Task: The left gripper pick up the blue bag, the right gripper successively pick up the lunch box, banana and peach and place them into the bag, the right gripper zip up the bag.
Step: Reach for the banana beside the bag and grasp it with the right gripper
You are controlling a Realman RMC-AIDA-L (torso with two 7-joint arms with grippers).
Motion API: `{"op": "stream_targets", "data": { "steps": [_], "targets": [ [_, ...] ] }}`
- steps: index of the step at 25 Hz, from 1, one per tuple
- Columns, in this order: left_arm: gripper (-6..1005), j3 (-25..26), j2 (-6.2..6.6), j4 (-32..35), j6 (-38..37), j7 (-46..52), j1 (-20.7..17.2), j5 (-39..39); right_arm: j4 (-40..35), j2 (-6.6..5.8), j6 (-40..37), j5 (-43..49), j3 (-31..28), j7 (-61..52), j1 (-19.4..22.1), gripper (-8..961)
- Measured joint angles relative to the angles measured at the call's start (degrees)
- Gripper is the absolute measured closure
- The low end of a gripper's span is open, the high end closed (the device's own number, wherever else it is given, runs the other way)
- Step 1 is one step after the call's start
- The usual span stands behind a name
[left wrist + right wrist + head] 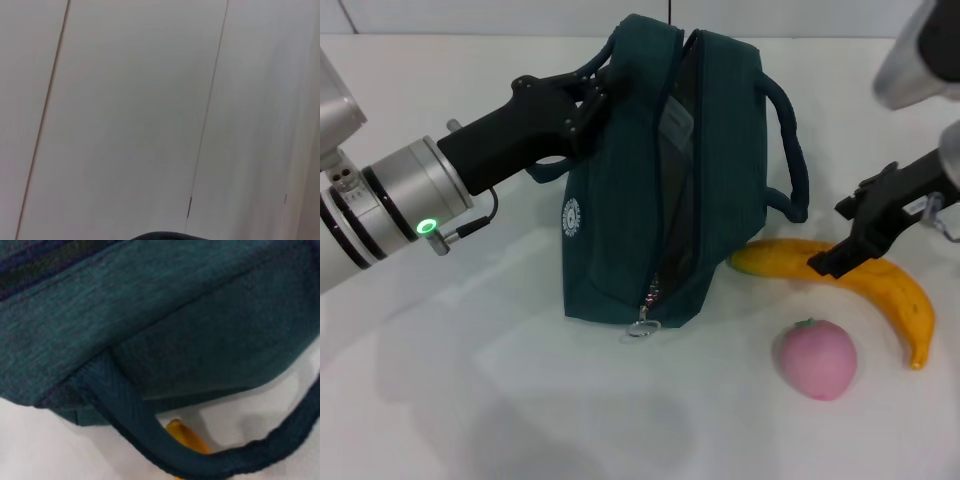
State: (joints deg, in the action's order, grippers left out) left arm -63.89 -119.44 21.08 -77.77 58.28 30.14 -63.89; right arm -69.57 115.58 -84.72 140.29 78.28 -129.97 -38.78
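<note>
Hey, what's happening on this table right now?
The left end effector grips the blue bag by its handle, holding it upright with the zipper open. The right end effector is down over the banana, which lies on the table beside the peach. Something flat shows through the bag's opening, likely the lunch box.

Bright, even light washes my white table (470, 400), leaving only soft grey shadows beneath my left arm and beside the blue bag (660, 180). My head view is sharp, without glare. My right wrist view is blurred, the bag too close to focus. My left wrist view is pale and streaked
</note>
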Motion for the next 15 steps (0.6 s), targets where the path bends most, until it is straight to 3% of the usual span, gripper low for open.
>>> {"op": "stream_targets", "data": {
  "steps": [8,15],
  "targets": [
    [962,0.00,0.01,0.02,0.00,-0.45,0.08,0.07,3.89,0.13,0.85,3.69,5.58,-2.52,-3.58,78],
    [963,0.09,-0.13,-0.02,-0.01,-1.20,0.24,0.18,6.84,0.25,2.30,5.35,7.08,-3.15,-5.09,80]
  ]
}}
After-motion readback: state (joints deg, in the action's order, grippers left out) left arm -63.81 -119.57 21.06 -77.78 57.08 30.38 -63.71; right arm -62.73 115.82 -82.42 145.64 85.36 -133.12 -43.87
